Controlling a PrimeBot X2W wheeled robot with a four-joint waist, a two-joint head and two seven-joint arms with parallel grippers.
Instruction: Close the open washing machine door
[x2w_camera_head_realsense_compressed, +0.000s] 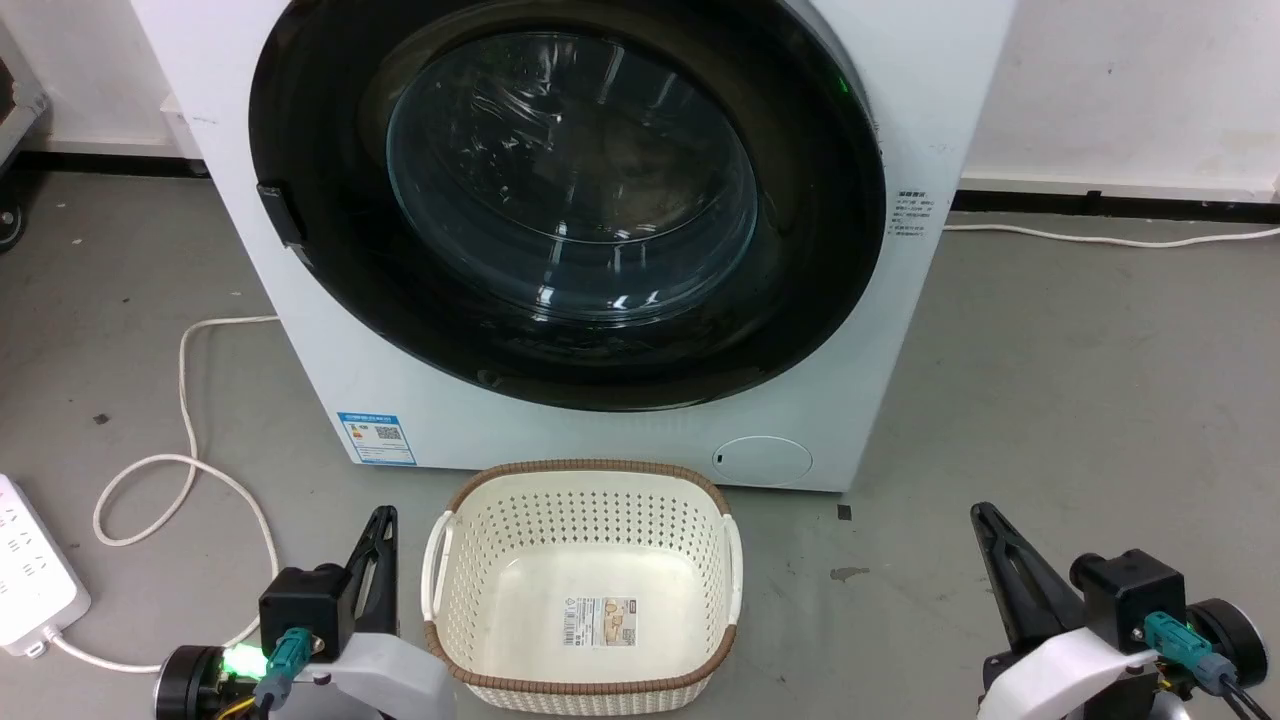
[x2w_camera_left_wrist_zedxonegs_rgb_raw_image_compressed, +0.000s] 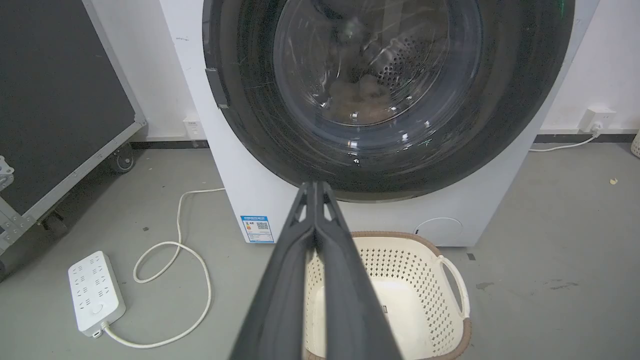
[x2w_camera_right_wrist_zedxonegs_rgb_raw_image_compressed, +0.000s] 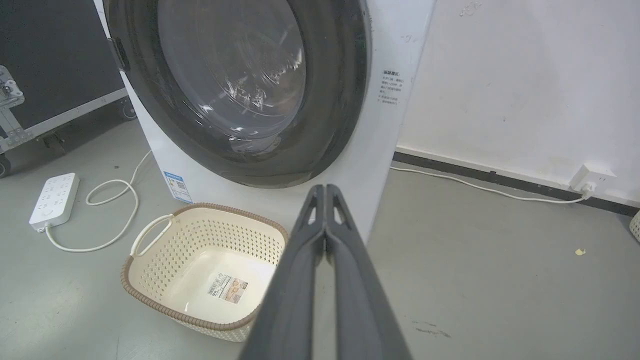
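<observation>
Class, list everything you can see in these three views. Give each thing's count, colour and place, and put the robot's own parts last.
washing machine: one, white, against the wall, centre
washing machine door: one, glossy black rim with clear glass, flat against the machine's front
laundry basket: one, cream with a brown rim, on the floor before the machine
power strip: one, white, on the floor at left
cables: two, white, one looped at left, one along the right wall
wall sockets: two, white, one low on the right wall, one low on the wall just left of the machine
wheeled case: one, black with metal edging, left of the machine
left gripper: one, dark, fingers together, low left
right gripper: one, dark, fingers together, low right
</observation>
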